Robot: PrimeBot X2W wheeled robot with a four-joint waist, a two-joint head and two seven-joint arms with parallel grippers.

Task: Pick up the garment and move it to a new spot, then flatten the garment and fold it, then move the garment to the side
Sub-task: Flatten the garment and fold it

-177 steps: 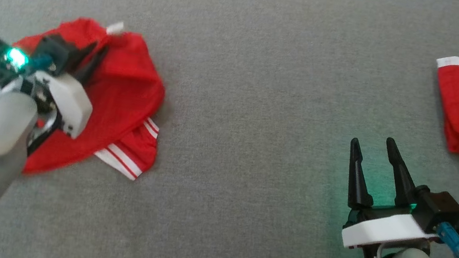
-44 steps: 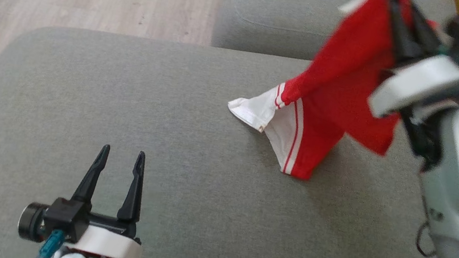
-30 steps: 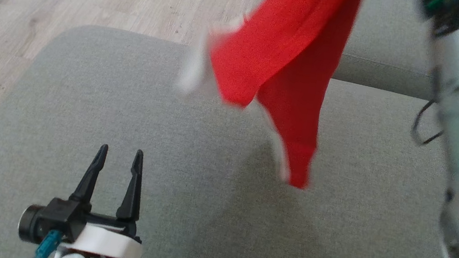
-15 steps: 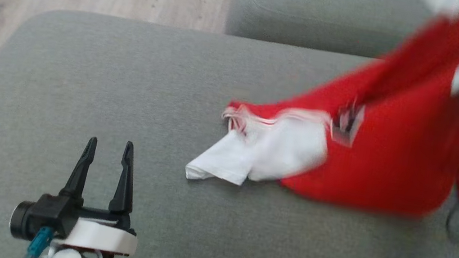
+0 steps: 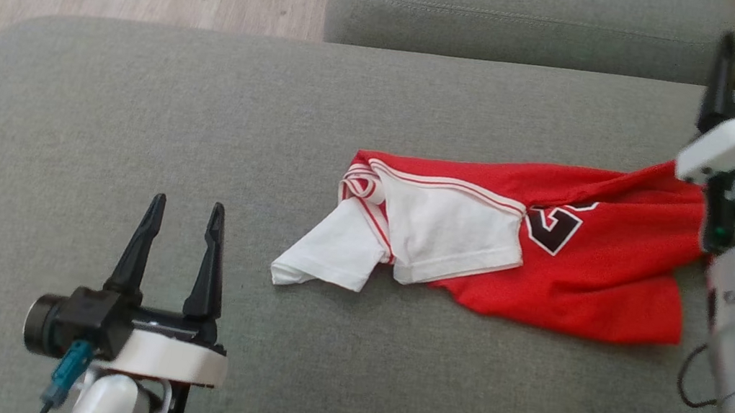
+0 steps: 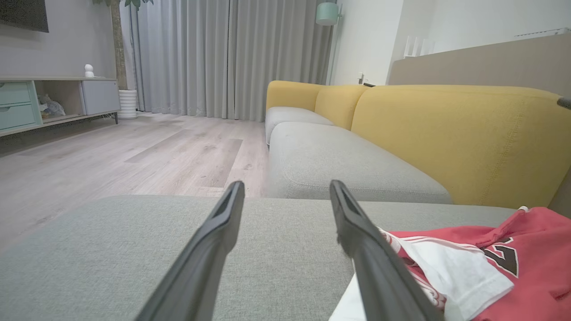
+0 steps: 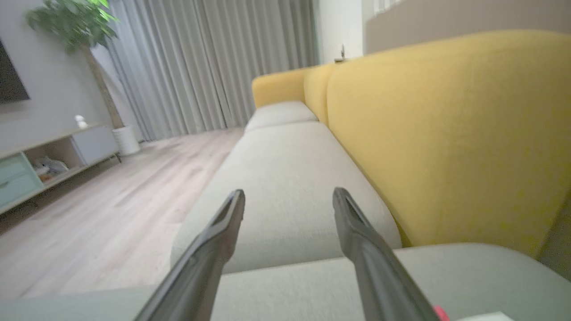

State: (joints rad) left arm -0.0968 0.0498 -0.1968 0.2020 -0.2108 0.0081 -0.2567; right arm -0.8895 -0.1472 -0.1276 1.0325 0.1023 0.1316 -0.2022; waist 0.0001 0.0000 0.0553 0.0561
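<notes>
A red garment (image 5: 588, 290) with a white sleeve (image 5: 330, 259), red-and-white striped trim (image 5: 360, 183) and a black, white-edged numeral (image 5: 549, 235) is seen lying on the grey sofa cushion (image 5: 131, 127), right of its middle. It is spread loosely and not flattened: a white part is doubled over the left end, and folds are gathered along the far right edge.
</notes>
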